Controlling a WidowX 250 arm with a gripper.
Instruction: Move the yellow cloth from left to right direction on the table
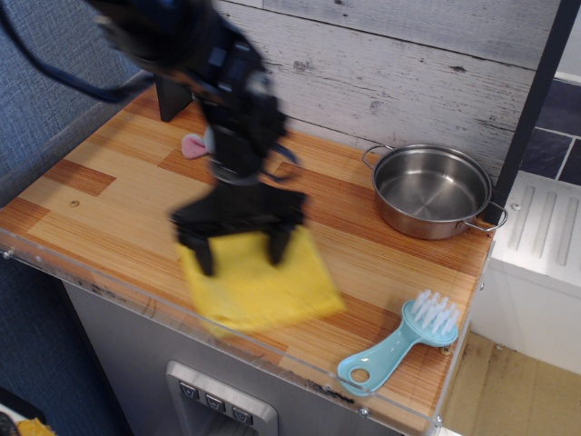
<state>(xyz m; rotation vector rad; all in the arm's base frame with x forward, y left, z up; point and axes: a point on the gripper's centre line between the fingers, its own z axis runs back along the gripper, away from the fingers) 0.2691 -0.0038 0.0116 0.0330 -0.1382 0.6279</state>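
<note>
Gripper (238, 256) jaws spread wide, tips pressing on the yellow cloth (263, 289) — nothing pinched between them. Cloth lies beneath and ahead of the jaws, mid-table (82, 173). Risk: fingers slip off — or cloth overshoots the front edge.

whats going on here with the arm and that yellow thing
A single robot arm has its end effector down on the yellow cloth, with the fingers spread wide over it. Both are motion-blurred. The cloth lies near the front edge of the table, about midway across. To its right are a light blue brush and a steel pot; a small plush toy sits behind the arm, mostly hidden.
</note>
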